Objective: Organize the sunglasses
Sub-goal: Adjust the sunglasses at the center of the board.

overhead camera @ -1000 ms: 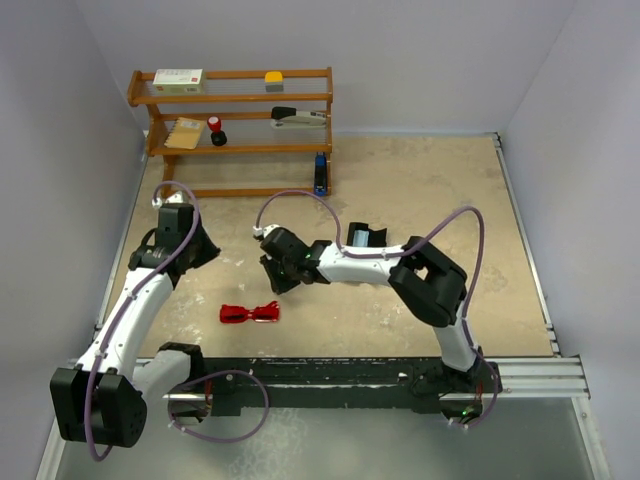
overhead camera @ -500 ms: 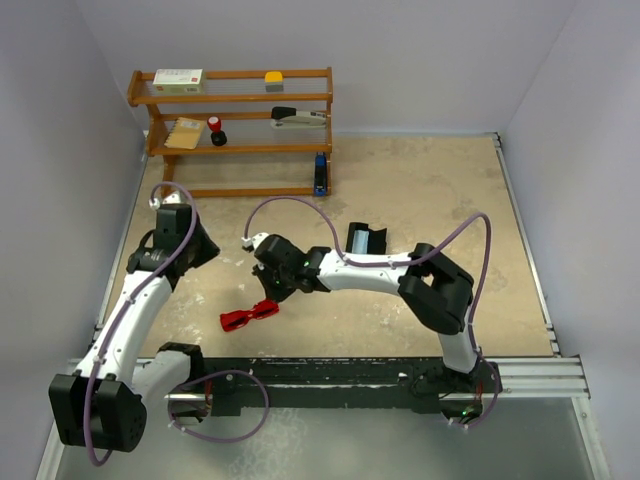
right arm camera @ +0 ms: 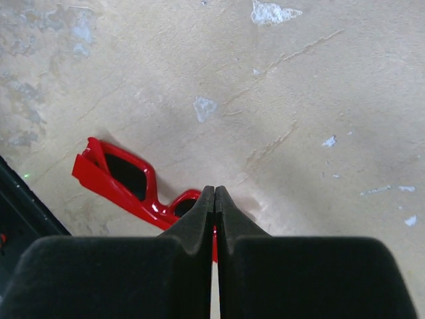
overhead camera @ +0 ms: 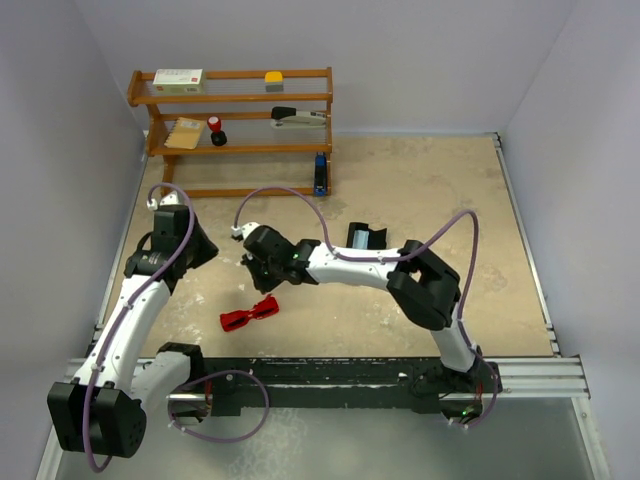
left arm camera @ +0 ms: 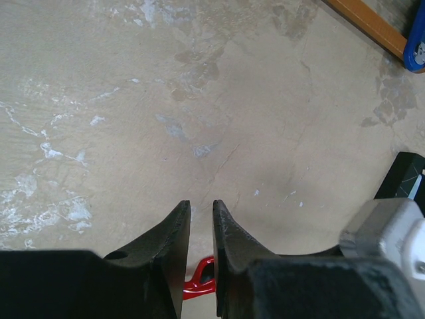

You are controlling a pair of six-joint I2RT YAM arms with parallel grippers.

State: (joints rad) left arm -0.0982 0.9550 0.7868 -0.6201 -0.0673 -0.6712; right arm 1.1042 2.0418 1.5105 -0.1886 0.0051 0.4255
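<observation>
The sunglasses [overhead camera: 250, 314] are a small bright red pair lying folded on the table, tilted with their right end farther back. In the right wrist view the sunglasses [right arm camera: 119, 176] lie just left of and under my fingertips. My right gripper [overhead camera: 265, 280] [right arm camera: 214, 189] hovers over their right end, shut, tips pressed together with nothing between them. My left gripper [overhead camera: 192, 248] [left arm camera: 199, 203] hangs over bare table to the left, open by a narrow gap and empty. A red corner of the sunglasses [left arm camera: 199, 286] shows behind its fingers.
A black case [overhead camera: 366, 238] [left arm camera: 405, 176] stands open behind the right forearm. A wooden shelf rack [overhead camera: 235, 120] with small items stands at the back left. A blue object [overhead camera: 320, 172] [left arm camera: 415, 46] leans at its right foot. Walls close in on the left and right.
My right gripper has moved left and shut. The sunglasses have turned, their right end swinging away from the near edge. My left gripper's jaws have parted slightly.
</observation>
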